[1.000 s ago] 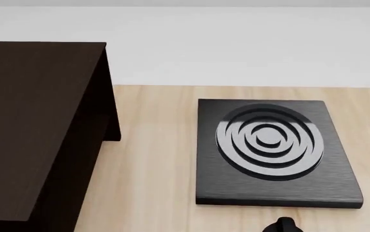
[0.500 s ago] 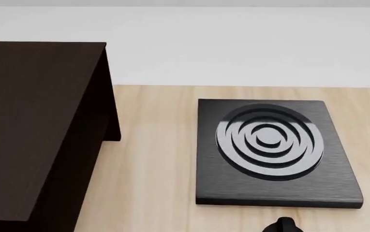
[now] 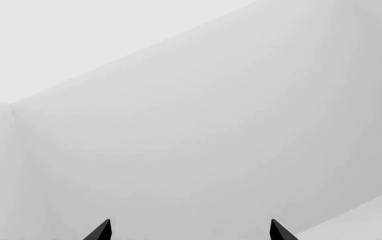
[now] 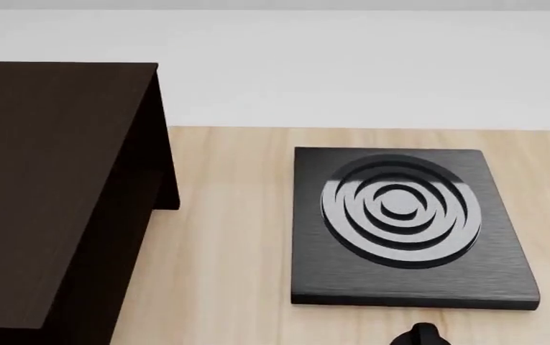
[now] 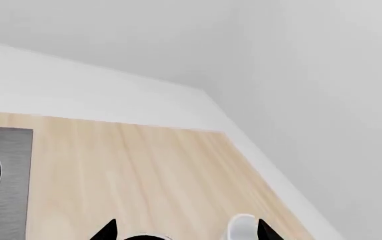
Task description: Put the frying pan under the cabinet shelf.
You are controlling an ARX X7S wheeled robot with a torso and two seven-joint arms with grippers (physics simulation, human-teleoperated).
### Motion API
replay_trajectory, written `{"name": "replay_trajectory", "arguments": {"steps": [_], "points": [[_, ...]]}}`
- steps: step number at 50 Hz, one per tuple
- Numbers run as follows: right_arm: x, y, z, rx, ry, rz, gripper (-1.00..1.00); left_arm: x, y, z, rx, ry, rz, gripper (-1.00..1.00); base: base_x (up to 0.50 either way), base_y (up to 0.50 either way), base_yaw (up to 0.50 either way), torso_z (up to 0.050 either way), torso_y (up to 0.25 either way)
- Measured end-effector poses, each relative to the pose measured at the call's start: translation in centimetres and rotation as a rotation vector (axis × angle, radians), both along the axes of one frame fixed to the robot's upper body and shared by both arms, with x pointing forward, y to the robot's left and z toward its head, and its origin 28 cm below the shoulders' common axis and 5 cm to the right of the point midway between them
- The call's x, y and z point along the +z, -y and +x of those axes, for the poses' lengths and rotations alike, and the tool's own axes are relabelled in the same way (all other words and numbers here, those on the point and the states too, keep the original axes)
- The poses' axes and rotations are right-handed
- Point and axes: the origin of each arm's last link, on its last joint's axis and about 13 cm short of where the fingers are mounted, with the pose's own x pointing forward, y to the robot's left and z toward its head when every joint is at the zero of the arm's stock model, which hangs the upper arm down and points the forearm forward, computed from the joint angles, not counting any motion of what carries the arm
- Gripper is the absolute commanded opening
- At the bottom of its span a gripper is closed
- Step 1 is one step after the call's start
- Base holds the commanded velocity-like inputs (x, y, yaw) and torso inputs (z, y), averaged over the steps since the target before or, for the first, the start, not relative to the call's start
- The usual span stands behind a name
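The cabinet shelf [image 4: 54, 194], a large dark brown box-like unit, stands at the left of the wooden table. Of the frying pan I see only a black curved sliver with a pale rim [image 5: 144, 238] at the edge of the right wrist view, between the tips of my right gripper [image 5: 185, 231]. That gripper is open and holds nothing. My left gripper [image 3: 189, 231] is also open, facing bare white walls with nothing between its tips. Neither gripper can be made out in the head view.
A black square plate with concentric rings [image 4: 409, 280] lies right of the shelf. A small rounded black shape [image 4: 423, 334] shows at the head view's bottom edge. A white object [image 5: 242, 229] sits by one right fingertip. The table's far edge meets white walls.
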Motion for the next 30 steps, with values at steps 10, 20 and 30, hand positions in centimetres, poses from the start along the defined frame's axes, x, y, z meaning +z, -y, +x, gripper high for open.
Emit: {"name": "replay_trajectory", "arguments": {"steps": [10, 20, 30], "points": [[-0.5, 0.2, -0.5, -0.005, -0.023, 0.002, 1.00, -0.1, 0.0, 0.2, -0.001, -0.002, -0.002, 1.00, 0.00, 0.00, 0.00, 0.000, 0.000], [-0.9, 0.1, -0.7, 0.001, -0.049, 0.001, 1.00, -0.1, -0.1, 0.2, 0.001, -0.004, -0.006, 1.00, 0.00, 0.00, 0.00, 0.000, 0.000], [-1.4, 0.1, -0.7, 0.009, -0.077, -0.001, 1.00, -0.1, -0.1, 0.1, 0.002, -0.005, -0.008, 1.00, 0.00, 0.00, 0.00, 0.000, 0.000]]}}
